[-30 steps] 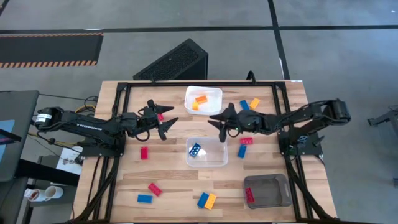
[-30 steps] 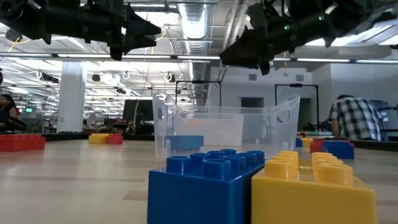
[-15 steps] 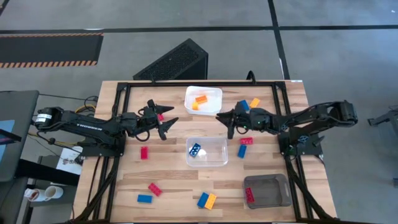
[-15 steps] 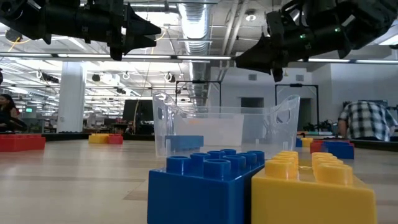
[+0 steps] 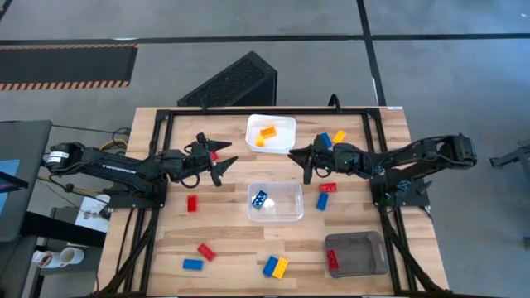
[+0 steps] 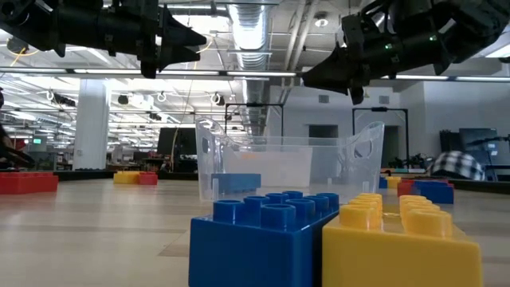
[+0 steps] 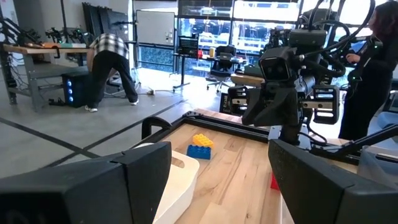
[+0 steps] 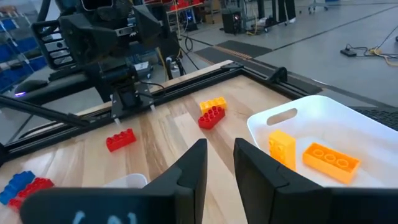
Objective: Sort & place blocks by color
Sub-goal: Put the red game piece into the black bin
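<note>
Right claw (image 5: pixel 296 156) hangs above the surface (image 5: pixel 224 236) between the white tray (image 5: pixel 282 137) and the clear tray (image 5: pixel 286 207), fingers (image 8: pixel 189 169) nearly together with a narrow gap, grasping nothing. Left claw (image 5: pixel 217 159) hovers left of the trays, spread wide and empty, over a red block (image 5: pixel 214 155). One blue block (image 5: pixel 260 199) lies in the clear tray, two orange blocks (image 5: pixel 264 135) in the white tray, one red block (image 5: pixel 333 261) in the grey tray (image 5: pixel 364 252). Other blocks (image 5: pixel 275 266) lie scattered about the surface. Far off, a person (image 7: pixel 111 67) bends over in the room.
</note>
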{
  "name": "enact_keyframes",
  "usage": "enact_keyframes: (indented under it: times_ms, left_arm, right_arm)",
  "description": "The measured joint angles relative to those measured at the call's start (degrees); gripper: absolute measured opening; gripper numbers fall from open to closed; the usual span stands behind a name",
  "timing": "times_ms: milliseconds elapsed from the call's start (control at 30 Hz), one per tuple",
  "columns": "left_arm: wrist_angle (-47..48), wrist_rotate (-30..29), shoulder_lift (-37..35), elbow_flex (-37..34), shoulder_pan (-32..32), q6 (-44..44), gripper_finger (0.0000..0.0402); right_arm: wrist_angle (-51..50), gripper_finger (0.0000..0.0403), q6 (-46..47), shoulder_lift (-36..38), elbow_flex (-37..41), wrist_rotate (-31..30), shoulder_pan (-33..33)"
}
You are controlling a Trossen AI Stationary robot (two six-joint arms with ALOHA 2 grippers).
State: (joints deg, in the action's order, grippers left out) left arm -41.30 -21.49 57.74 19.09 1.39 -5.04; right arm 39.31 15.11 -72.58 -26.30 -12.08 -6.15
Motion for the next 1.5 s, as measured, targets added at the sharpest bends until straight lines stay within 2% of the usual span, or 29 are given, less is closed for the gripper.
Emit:
enact_keyframes:
  times_ms: [967,1167,1500]
  left_arm:
    - [1.4,0.7,0.0,0.0,0.0,-2.2,0.0258]
    - [2.4,0.6,0.0,0.0,0.0,-5.4,0.0258]
    - [9.1,0.3,0.0,0.0,0.0,-15.8,0.0258]
  right_arm:
    - [0.2,0.0101,1.4,0.0,0.0,-0.4,-1.5]
    - [0.2,0.0101,1.4,-0.1,0.0,-0.3,-1.3]
    - [0.5,0.0101,1.5,-0.1,0.0,-0.6,2.9]
